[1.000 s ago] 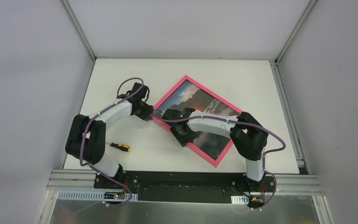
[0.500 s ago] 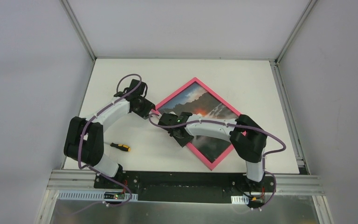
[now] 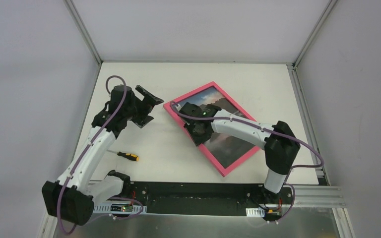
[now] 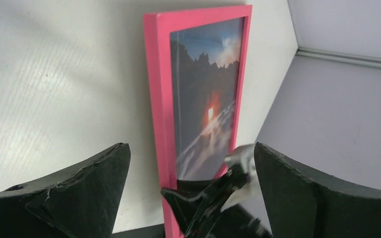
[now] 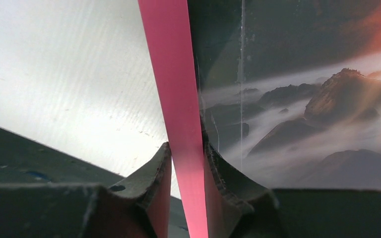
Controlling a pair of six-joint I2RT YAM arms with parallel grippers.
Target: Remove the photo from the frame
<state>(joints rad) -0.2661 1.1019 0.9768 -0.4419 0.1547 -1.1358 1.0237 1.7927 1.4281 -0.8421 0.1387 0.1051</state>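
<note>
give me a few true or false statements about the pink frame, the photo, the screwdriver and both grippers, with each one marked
1. The right gripper is clamped on one rail of the thin bright pink rectangular picture frame. True.
2. The left gripper is shut on the frame's corner. False: its jaws stand wide open and it is clear of the frame, touching nothing.
3. The landscape photo lies loose on the table beside the frame. False: it sits inside the frame.
4. The small orange-handled screwdriver lies on the white table, to the left of the frame and apart from it. True.
</note>
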